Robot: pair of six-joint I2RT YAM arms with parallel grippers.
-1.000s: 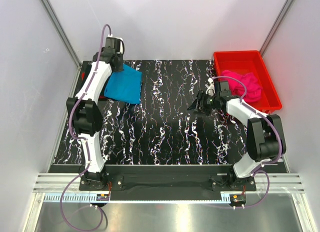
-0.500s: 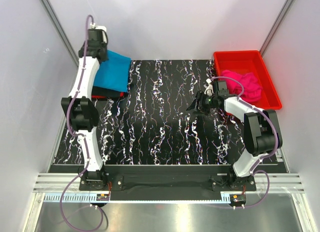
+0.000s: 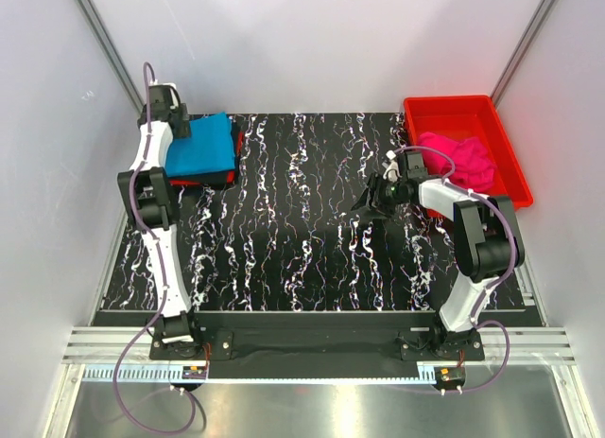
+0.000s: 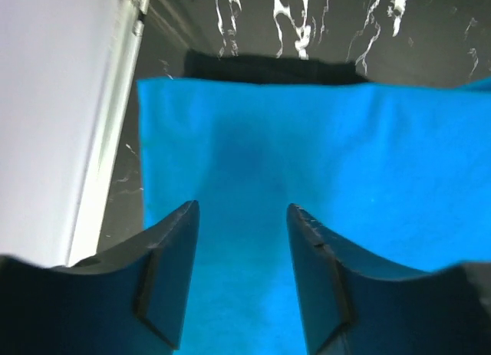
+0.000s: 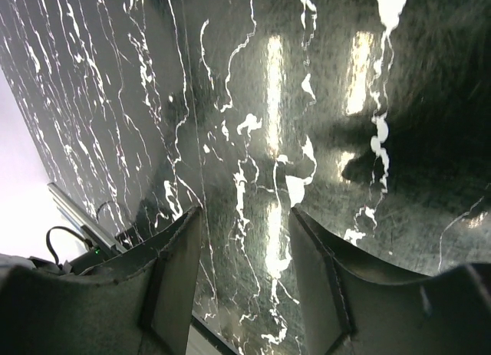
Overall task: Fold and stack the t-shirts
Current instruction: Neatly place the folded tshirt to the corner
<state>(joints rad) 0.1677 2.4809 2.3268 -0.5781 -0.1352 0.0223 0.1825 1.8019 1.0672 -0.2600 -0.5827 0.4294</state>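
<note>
A folded turquoise-blue t-shirt (image 3: 203, 147) lies at the table's back left corner on top of a black folded t-shirt (image 3: 206, 181), whose edge shows beyond it (image 4: 268, 67). My left gripper (image 3: 176, 126) hovers over the turquoise cloth (image 4: 322, 156) at its left edge. Its jaws (image 4: 242, 211) are open, with nothing pinched between them. A hot pink t-shirt (image 3: 461, 160) lies crumpled in the red bin (image 3: 444, 110). My right gripper (image 3: 371, 200) hangs open over bare table right of centre, its fingers (image 5: 173, 271) empty.
The red bin stands at the back right corner. A red sliver (image 3: 237, 140) peeks out by the turquoise shirt's right edge. A metal rail and the white wall (image 4: 61, 125) run close along the left of the stack. The black marbled tabletop (image 3: 302, 239) fills the middle.
The left arm swung back and left, carrying the turquoise shirt onto the black one in the corner, then opened its jaws and let go. The right arm barely moved.
</note>
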